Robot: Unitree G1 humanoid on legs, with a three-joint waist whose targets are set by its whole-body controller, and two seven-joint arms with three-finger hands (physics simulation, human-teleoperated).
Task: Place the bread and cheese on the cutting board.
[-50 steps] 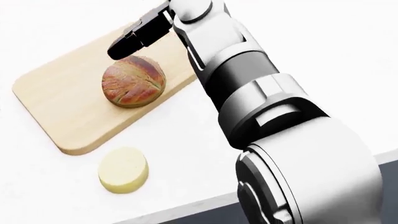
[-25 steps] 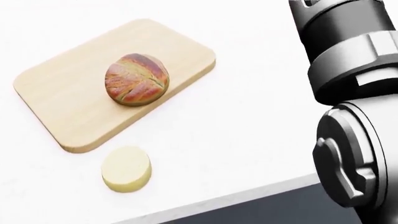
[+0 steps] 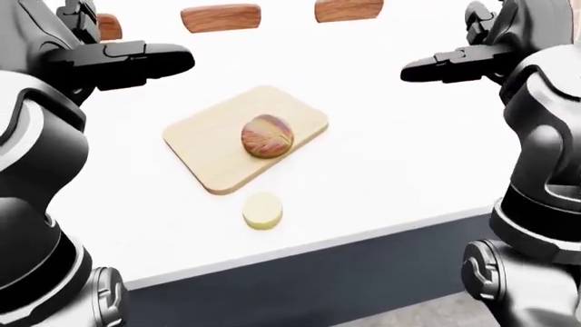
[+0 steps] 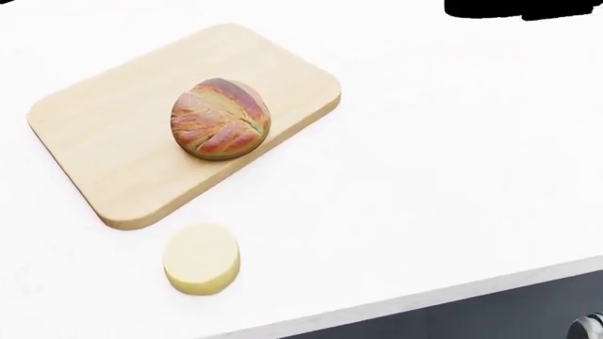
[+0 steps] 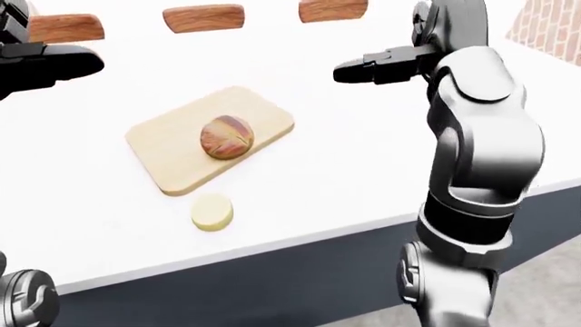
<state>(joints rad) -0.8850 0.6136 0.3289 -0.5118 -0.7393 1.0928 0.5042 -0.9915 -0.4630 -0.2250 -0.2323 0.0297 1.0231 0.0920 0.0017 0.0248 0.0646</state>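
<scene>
While the bread (image 4: 220, 118) already sits on the board (image 4: 104, 134), the cheese (image 4: 201, 258) lies off it on the white counter (image 4: 433, 183) in the head view — just beside the board's lower edge, near the counter's rim. A flat black shape at the top right there is probably part of the robot's right hand.

In the left-eye view, both hands are raised well above the counter. The left hand (image 3: 122, 61) holds its fingers stretched out and empty; the right hand (image 3: 454, 65) is likewise extended, gripping nothing.

In the right-eye view, the right arm (image 5: 481, 150) stands tall at the right of the board, hand well apart from both foods. Brown chair backs (image 5: 204, 17) show along the top.

The cheese looks like a short, firm puck — light, smooth-sided, likely a bit slippery. I'd judge the best hold is across its round side wall, fingers opposing low on the rim, since the flat top offers no purchase.
</scene>
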